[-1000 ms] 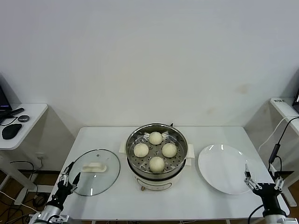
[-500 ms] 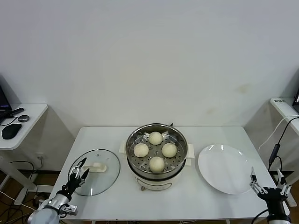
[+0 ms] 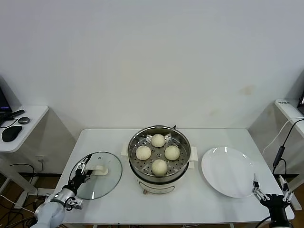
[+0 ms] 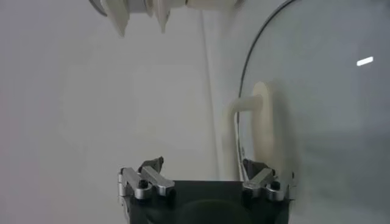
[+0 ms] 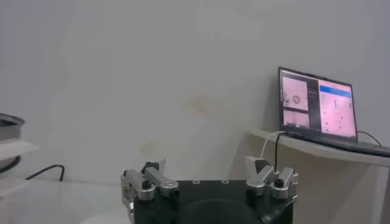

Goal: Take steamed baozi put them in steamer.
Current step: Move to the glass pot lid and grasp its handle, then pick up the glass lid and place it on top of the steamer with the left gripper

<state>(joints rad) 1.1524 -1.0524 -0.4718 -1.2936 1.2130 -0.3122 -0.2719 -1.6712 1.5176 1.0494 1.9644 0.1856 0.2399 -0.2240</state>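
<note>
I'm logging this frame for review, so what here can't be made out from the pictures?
- Steamer: its white base is mostly hidden under the pot in the head view; controls are unreadable.
- Glass lid: cut off by the left wrist view's edge; only part of its rim and white handle shows.
- Laptop: screen content too small in the right wrist view.
- Right gripper: arm cut off by the head view's bottom edge.

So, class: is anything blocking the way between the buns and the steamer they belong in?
Nothing visible does. All four steamed baozi already sit on the perforated tray inside the steamer. Its glass lid lies off to the left, on the table, with the left gripper above its near edge.
</note>
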